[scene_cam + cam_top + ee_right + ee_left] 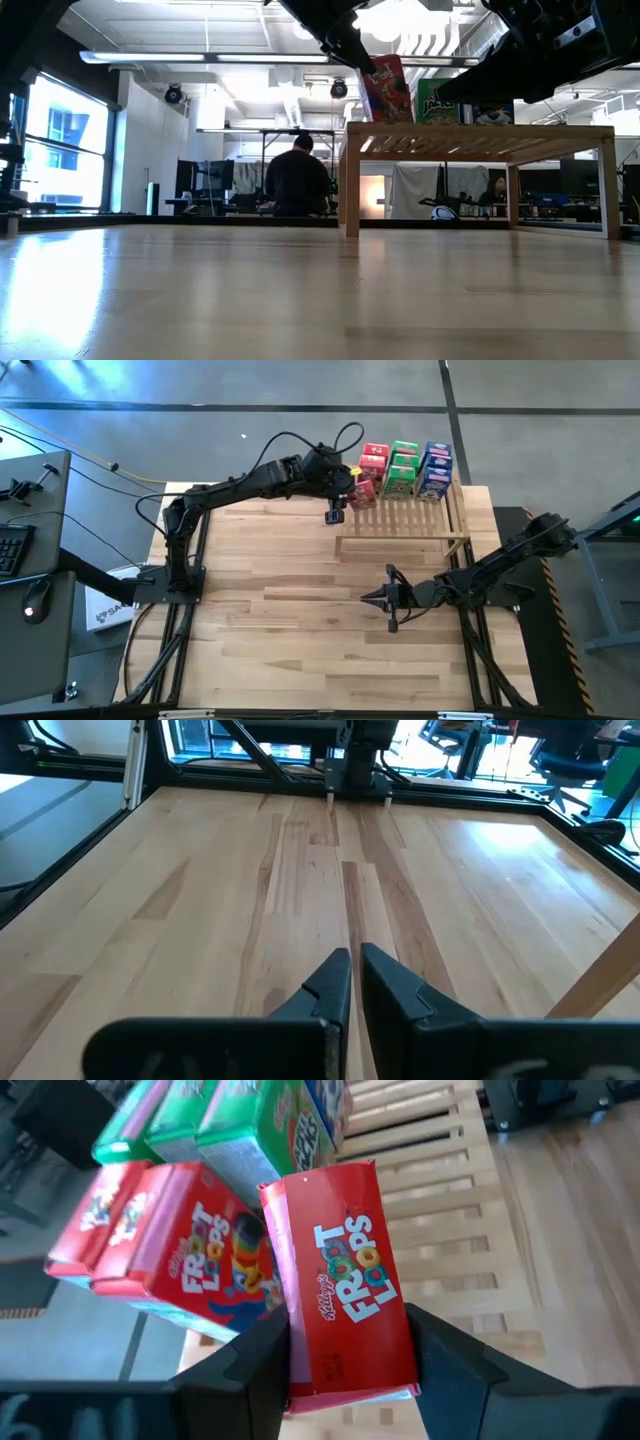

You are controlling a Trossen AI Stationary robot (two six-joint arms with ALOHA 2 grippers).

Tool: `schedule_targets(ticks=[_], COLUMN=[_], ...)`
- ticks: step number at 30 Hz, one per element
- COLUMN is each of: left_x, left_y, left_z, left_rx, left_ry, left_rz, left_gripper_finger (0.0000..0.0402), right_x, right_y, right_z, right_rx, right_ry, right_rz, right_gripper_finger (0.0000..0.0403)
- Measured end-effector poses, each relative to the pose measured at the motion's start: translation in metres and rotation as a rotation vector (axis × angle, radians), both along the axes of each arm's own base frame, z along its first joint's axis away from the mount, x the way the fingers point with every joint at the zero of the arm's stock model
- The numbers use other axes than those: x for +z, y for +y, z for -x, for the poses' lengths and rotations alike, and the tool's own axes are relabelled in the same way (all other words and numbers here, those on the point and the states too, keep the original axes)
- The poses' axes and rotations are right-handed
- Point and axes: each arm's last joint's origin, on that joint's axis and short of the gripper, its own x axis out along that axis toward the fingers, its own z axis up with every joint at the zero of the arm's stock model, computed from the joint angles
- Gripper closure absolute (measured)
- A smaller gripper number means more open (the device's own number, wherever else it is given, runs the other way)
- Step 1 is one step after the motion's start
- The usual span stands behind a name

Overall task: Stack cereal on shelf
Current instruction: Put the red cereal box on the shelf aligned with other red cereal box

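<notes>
Pale plank tabletop (pixel 300 610) fills the scene, and at its far right edge stands the light wooden slatted shelf (pixel 405 525), a wide rack of thin parallel bars on short legs. Behind it, in the low view, a person (pixel 297 180) sits in the workshop room with their back to the table.

Over to the left arm: it reaches long from its base at the table's left side, stretched out towards the shelf's far-left corner, wrist bent down. The left gripper (pixel 345 1355) is clamped on a red Froot Loops cereal box (pixel 345 1290), one dark finger pressing each side of the box, which sits between them with its printed front facing the wrist camera. That box hangs above the slats at the rack's left end, just beside two more red cereal boxes (pixel 175 1250) standing on the rack. Whether it touches them cannot be told.

Next along the back of the shelf stand the green cereal boxes (pixel 403 466), and then the blue cereal boxes (pixel 436 468), all upright in rows.

The right arm lies low across the table's near-right area, well apart from the shelf. The right gripper (pixel 350 982) has its fingers together, nothing between them, hovering over bare planks.
</notes>
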Motion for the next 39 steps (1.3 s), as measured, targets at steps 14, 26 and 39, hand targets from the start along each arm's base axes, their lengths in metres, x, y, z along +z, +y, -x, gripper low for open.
schedule_targets(ticks=[14, 26, 39], left_x=[0.004, 0.032, 0.003], left_y=[0.001, -0.003, -0.018], left_z=[-0.003, 0.013, 0.044], left_rx=[-0.009, -0.004, 0.026], left_ry=[-0.046, -0.111, -0.079], left_rz=[-0.034, -0.115, 0.024], left_gripper_finger=[0.0192, 0.0208, 0.0339], right_x=[0.000, 0.000, -0.002], right_y=[0.000, 0.000, 0.000], right_z=[0.000, 0.000, 0.000], right_rx=[0.006, 0.007, 0.007], right_ry=[0.000, 0.001, 0.017], right_rz=[-0.003, -0.002, 0.006], right_gripper_finger=[0.0387, 0.0387, 0.0387])
